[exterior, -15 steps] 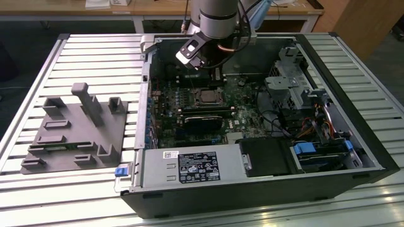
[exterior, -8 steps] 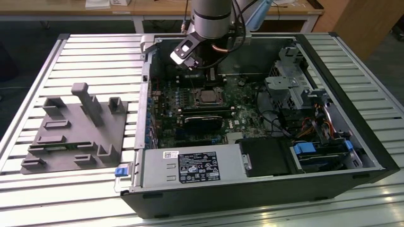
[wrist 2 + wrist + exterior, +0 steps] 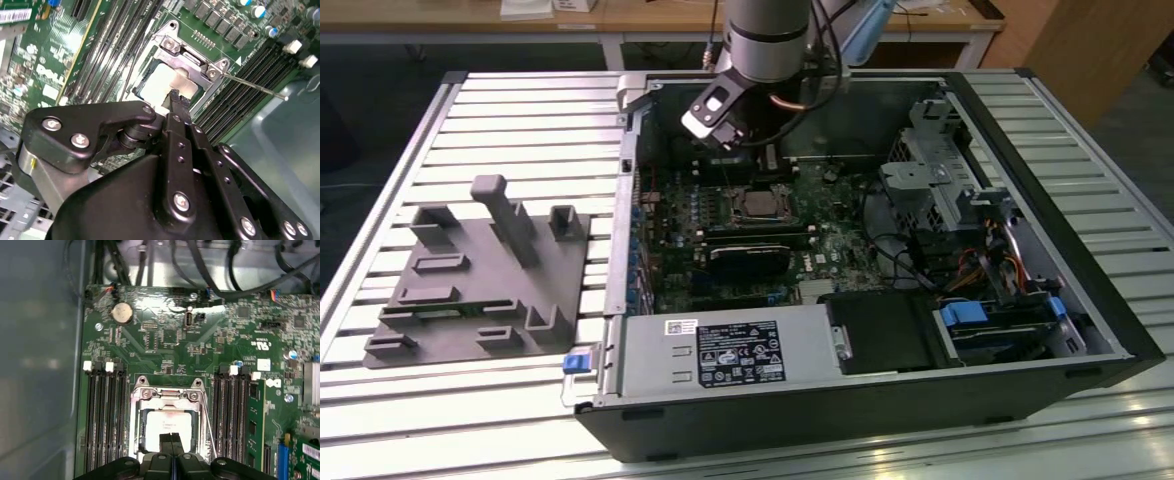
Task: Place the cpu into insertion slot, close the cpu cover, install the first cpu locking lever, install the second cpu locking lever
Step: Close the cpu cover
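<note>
The cpu [image 3: 167, 426] lies flat in the insertion slot [image 3: 758, 203], its silver-grey top showing in both wrist views [image 3: 162, 82]. The cpu cover [image 3: 143, 415], a silvery frame, lies around the chip's edges, with its screwed hinge plate [image 3: 189, 59] at one side. A thin locking lever rod [image 3: 255, 86] sticks out from a socket corner over the memory slots and shows beside the socket [image 3: 209, 425]. My gripper [image 3: 171, 438] hovers just above the cpu's edge, shut with nothing between the fingertips [image 3: 176, 97]. In the exterior view the gripper [image 3: 744, 150] hangs over the board's far part.
Black memory slots [image 3: 102, 420] flank the socket on both sides, one holding a green stick [image 3: 252, 425]. The case's metal walls [image 3: 627, 200] surround the board. A power supply box [image 3: 720, 355] and drive cage [image 3: 947, 190] stand nearby. A grey fixture [image 3: 474, 280] sits at the exterior view's left.
</note>
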